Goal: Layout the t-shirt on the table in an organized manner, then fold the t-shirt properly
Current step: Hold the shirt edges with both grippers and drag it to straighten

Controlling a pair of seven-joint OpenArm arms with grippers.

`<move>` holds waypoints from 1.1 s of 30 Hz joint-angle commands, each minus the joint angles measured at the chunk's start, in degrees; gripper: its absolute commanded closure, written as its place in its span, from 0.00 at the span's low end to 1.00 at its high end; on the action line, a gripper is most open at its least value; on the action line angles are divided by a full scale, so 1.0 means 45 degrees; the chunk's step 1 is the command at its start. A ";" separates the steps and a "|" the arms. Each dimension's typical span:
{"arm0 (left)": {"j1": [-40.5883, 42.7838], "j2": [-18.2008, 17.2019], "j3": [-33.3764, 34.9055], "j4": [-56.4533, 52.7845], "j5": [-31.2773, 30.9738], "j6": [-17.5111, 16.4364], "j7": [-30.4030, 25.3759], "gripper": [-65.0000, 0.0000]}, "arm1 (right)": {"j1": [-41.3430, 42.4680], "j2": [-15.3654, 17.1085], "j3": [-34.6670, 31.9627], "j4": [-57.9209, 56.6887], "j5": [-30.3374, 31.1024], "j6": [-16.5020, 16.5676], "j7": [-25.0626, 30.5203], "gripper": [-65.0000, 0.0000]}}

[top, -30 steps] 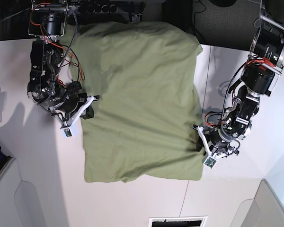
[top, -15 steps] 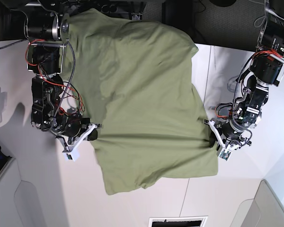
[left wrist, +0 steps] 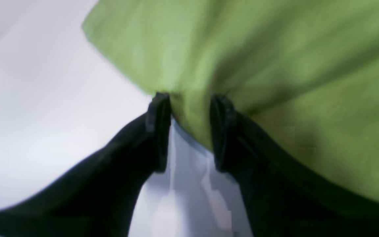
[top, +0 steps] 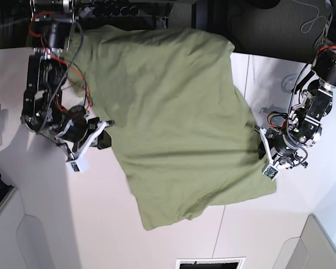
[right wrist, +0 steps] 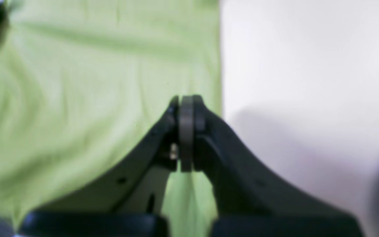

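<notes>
T-shirt (top: 179,117) spread on table (top: 39,196); left gripper (left wrist: 189,108) part-open, pinching its edge; right gripper (right wrist: 186,108) fully closed at opposite edge, grip unclear

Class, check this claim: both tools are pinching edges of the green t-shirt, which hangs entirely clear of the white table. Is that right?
Not quite. The t-shirt lies spread on the table, not clear of it, as the base view shows. The left tool does pinch an edge, but the right tool is shut with no cloth seen in its grip.
</notes>
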 commanded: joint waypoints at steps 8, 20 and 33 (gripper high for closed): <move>-0.0860 -0.0199 0.0010 0.0733 0.0010 -0.0228 -0.0321 0.66 | -0.3959 0.0457 0.0034 0.2807 0.0262 0.0073 0.0170 1.00; -0.1030 0.0039 0.0010 -0.0505 0.0010 -0.0243 -0.0335 0.66 | -0.6431 0.1302 0.0107 0.3730 -0.0374 0.0068 0.0393 1.00; -0.0942 0.0311 0.0010 -0.2433 0.0146 -0.0287 0.0457 0.66 | -0.2395 0.1307 0.0102 -0.1443 -0.1700 0.0029 0.1486 1.00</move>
